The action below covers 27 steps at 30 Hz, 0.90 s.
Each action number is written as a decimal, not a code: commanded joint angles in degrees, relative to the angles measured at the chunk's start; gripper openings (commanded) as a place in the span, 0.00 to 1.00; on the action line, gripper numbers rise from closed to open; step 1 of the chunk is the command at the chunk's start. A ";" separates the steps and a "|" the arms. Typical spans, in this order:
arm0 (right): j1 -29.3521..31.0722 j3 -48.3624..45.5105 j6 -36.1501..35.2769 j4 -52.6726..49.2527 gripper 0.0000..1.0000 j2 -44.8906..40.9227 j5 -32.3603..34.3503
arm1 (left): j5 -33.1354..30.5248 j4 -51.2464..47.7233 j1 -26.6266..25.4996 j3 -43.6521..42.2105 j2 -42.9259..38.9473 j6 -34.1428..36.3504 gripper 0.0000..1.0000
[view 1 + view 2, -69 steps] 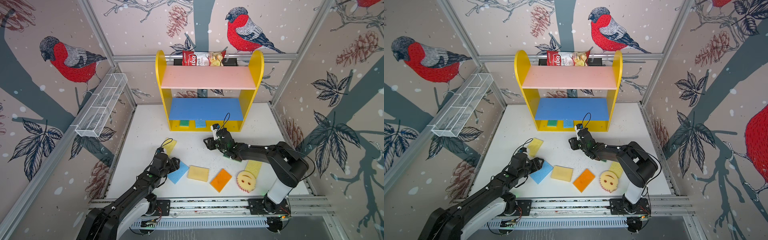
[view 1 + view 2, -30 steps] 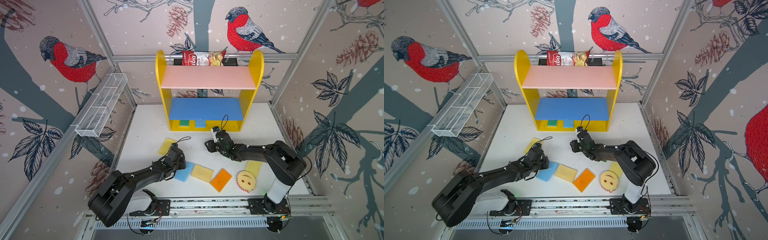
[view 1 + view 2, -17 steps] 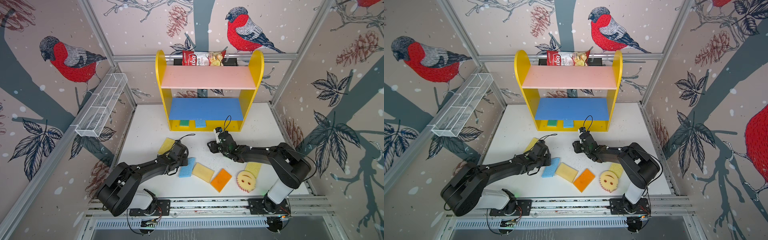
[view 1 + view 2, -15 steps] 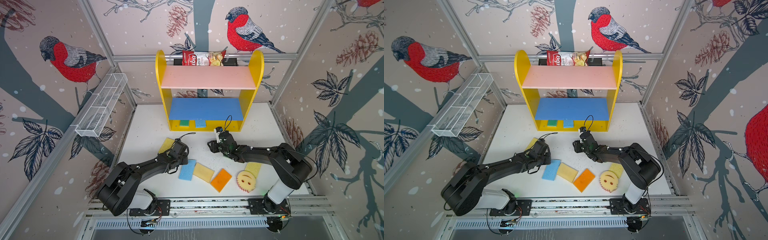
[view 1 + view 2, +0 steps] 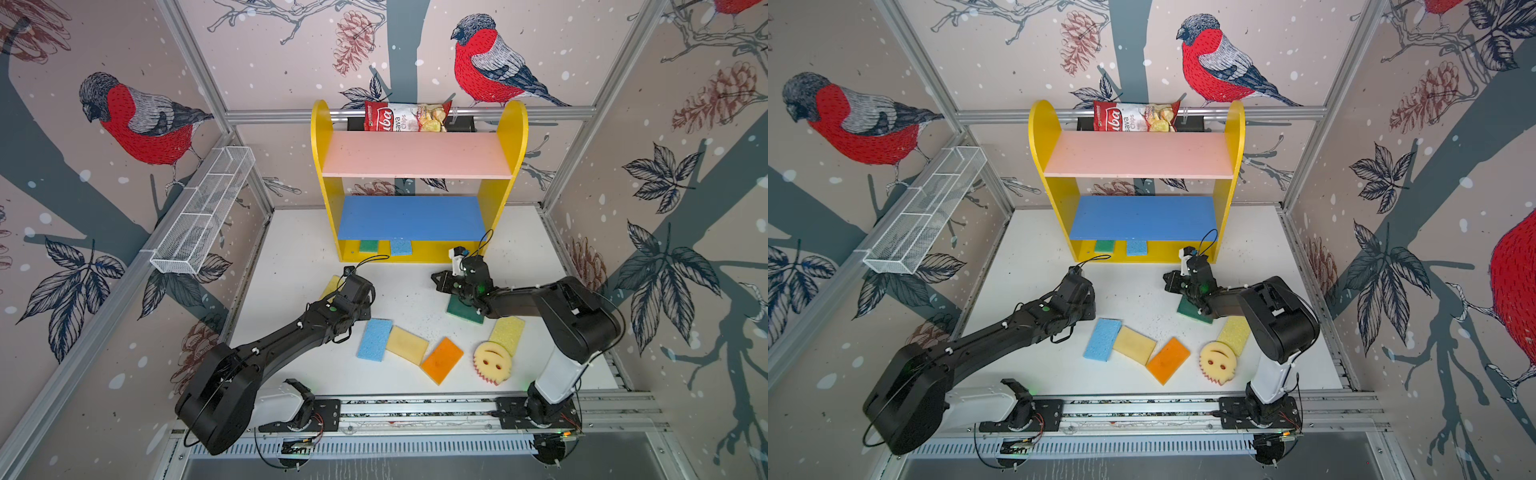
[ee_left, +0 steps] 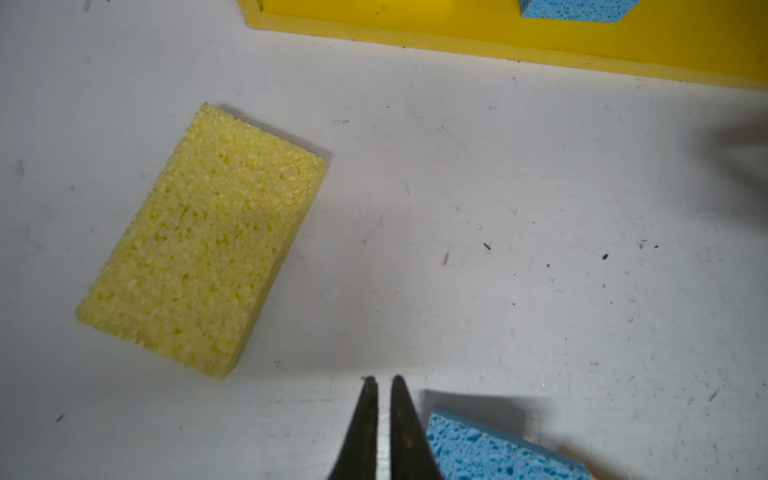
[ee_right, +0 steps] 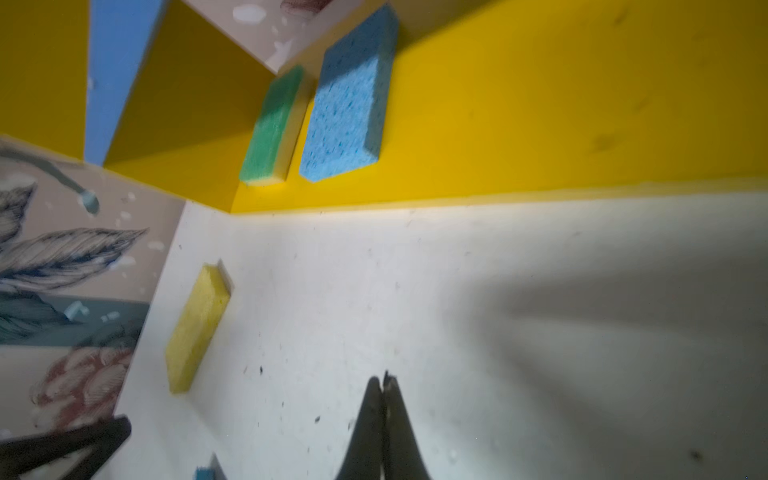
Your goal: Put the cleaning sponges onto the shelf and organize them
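The shelf point(image 5: 322, 137) stands at the back. A green sponge point(image 5: 368, 246) and a blue sponge point(image 5: 400, 247) lie on its yellow base, also shown in the right wrist view point(image 7: 270, 129) point(image 7: 347, 104). On the table lie a yellow sponge point(image 6: 203, 241), a blue one point(image 5: 375, 339), a tan-yellow one point(image 5: 407, 345), an orange one point(image 5: 442, 360), the smiley sponge point(image 5: 493, 362), a pale yellow one point(image 5: 507, 333) and a dark green one point(image 5: 463, 311) under the right arm. My left gripper point(image 6: 383, 379) sits between the yellow and blue sponges, slightly open and empty. My right gripper point(image 7: 382, 376) is shut and empty, over bare table.
A red-and-white chips bag point(image 5: 405, 117) sits in a black basket behind the shelf top. A white wire-mesh basket point(image 5: 203, 216) hangs on the left wall. The rail point(image 5: 415, 409) runs along the front edge.
The right gripper's jaws have closed from half open to shut. The left gripper's jaws have closed most of the way. The left gripper has drawn back from the blue sponge toward the yellow one.
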 commanded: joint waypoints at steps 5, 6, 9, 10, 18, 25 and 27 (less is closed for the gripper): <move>-0.93 7.67 8.87 9.48 0.00 6.79 -5.96 | 2.54 -1.42 0.09 -6.71 -8.84 -3.75 0.55; -0.90 8.43 10.04 10.66 0.00 7.76 -5.61 | 3.56 -0.93 0.14 -8.15 -10.57 -3.98 0.57; -0.65 9.35 14.00 14.50 0.00 10.46 -3.80 | 6.44 0.88 0.10 -11.97 -15.47 -4.48 0.61; -0.36 9.52 15.08 15.42 0.00 11.05 -2.90 | 7.12 1.53 0.09 -13.16 -16.93 -5.06 0.62; 3.49 8.52 21.66 23.05 0.00 12.87 8.34 | 8.55 5.45 0.09 -18.64 -23.83 -7.88 0.62; 5.43 8.53 32.40 31.66 0.00 17.51 13.52 | 10.49 10.59 0.14 -21.45 -22.27 -8.42 0.62; 5.70 9.58 35.19 33.44 0.00 19.53 13.65 | 10.51 11.08 0.08 -21.74 -22.09 -8.33 0.61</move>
